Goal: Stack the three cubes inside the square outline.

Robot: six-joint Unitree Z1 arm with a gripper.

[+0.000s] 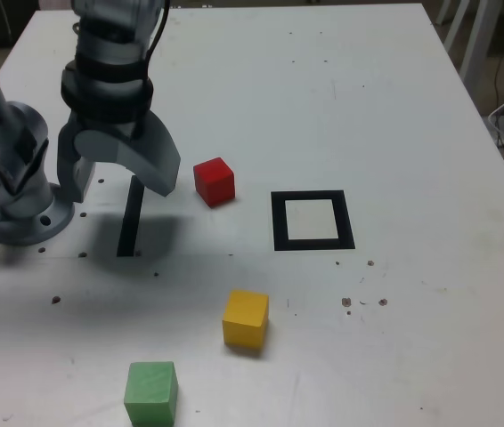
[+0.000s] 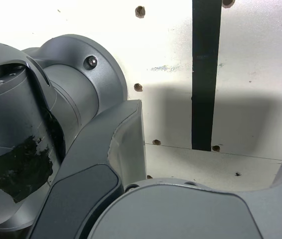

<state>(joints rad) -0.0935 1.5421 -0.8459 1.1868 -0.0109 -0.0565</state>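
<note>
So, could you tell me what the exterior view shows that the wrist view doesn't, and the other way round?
Only the exterior view shows the red cube, yellow cube, green cube and the square outline, all apart on the table, plus the open gripper above the tape strip. Only the wrist view shows a close look at the arm's housing. Both show the strip and table.

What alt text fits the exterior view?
A grey robot arm's open claw hangs over a straight black tape strip on a white table. A small red cube, yellow cube and green cube sit outside an empty black tape square outline.
</note>
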